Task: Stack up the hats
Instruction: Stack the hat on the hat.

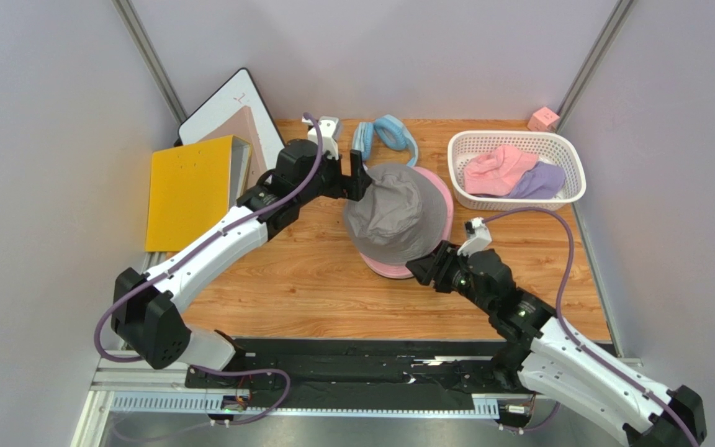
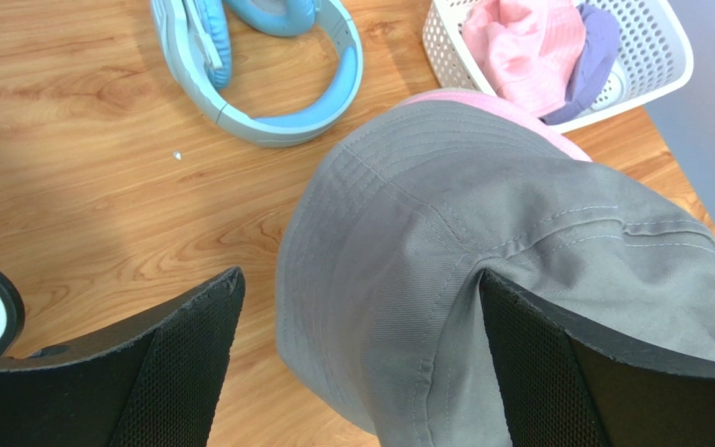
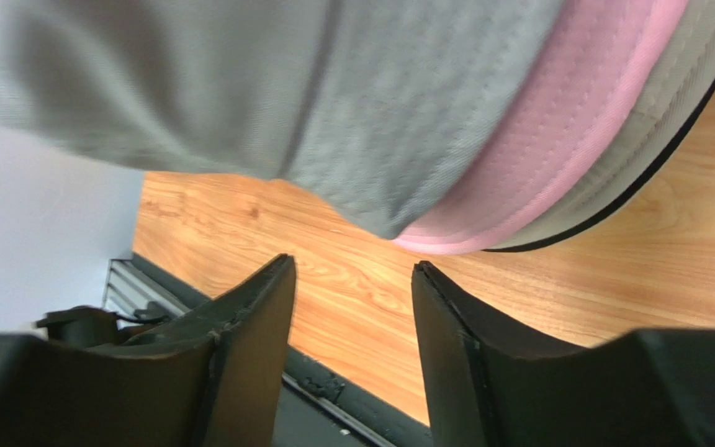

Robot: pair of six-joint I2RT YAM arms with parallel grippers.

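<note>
While left end effector and right end effector gape, grey hat tops pink hat.

A: Hat tally for this entry?
B: From above we count two: one grey hat on one pink hat; one pink cloth and one lavender cloth are in the basket.
A: At the pile's lower edge we add one pale layer. We cannot settle the thin black line beneath it.
B: Remainder: one basket, one headphone set, one pink cube, one yellow binder, one whiteboard.
</note>
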